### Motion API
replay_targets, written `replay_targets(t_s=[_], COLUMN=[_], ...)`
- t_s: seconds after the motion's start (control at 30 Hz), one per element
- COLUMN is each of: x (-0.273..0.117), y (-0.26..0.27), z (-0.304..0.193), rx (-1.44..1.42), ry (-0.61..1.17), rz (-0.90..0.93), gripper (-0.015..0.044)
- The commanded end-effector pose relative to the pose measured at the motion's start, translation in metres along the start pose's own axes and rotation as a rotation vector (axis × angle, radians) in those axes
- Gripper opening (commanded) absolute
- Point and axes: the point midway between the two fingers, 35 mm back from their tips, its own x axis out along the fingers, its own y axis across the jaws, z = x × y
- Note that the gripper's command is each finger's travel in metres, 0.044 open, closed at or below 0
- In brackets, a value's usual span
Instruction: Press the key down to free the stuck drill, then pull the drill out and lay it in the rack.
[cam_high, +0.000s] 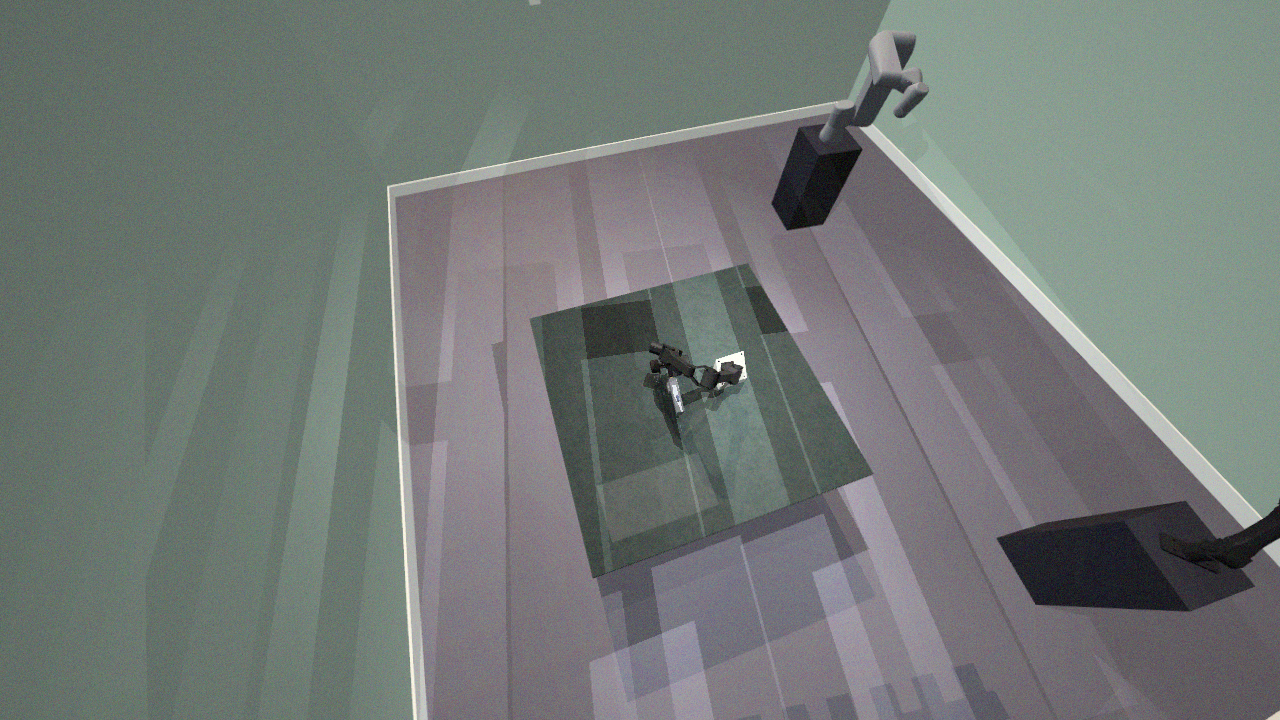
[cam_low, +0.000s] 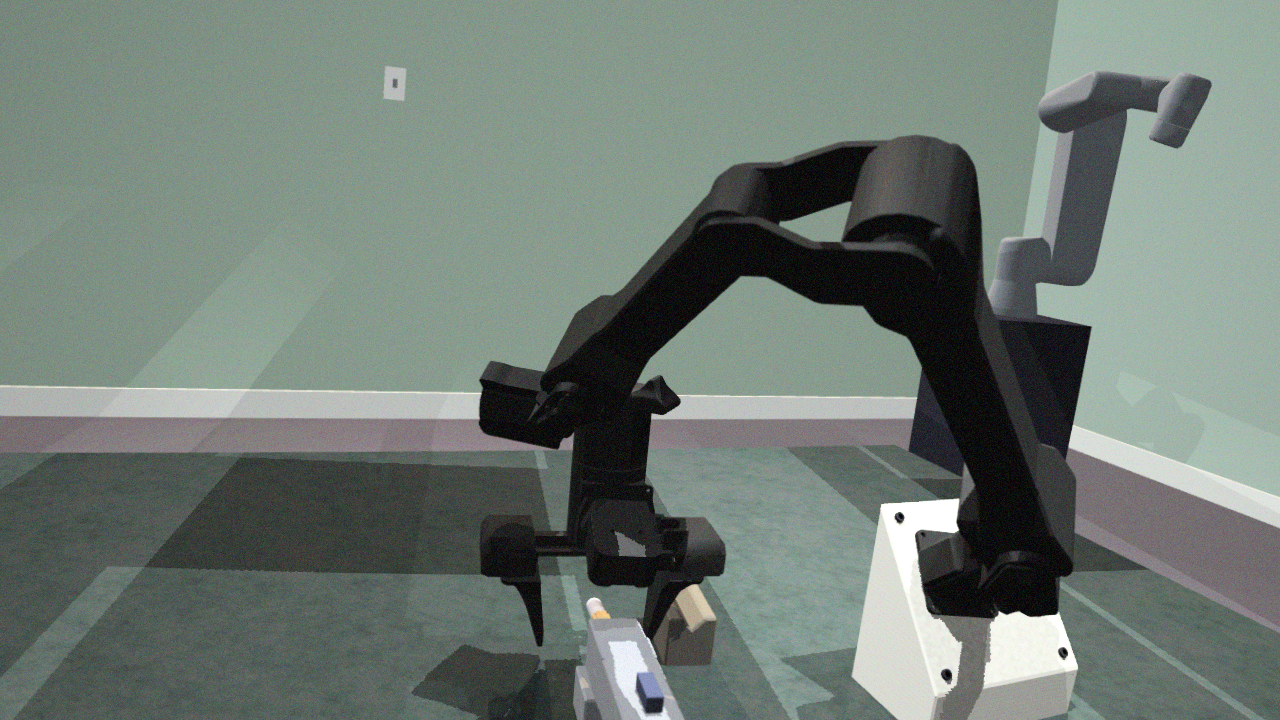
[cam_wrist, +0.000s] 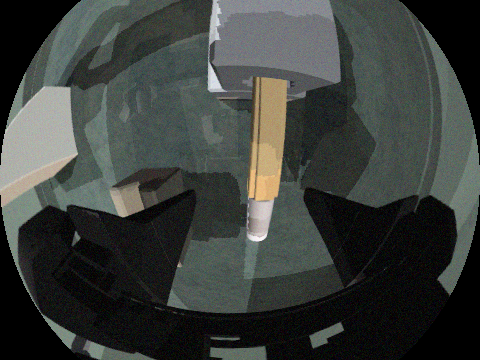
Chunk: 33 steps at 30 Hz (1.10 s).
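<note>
The drill is an orange bar with a white tip. It sticks out of the end of a grey housing; its rear is hidden inside. The key is a small blue block on top of the housing. The rack is a beige block with a notch and stands beyond the housing's end, to the right in the exterior view. My gripper is open, pointing down, with its fingers apart on either side of the drill's line. Contact cannot be told.
A white sloped pedestal bears my arm's base. A dark green mat lies under everything. A grey arm on a dark block stands in the far corner, and another dark block stands at the right.
</note>
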Motion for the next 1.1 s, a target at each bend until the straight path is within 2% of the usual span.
replay_targets(t_s=[0.0, 1.07], x=[0.001, 0.003], y=[0.000, 0.000], z=[0.003, 0.014], rx=[0.003, 0.003], ry=[-0.004, -0.005], rz=[-0.004, -0.003], gripper=[0.0440, 0.0440])
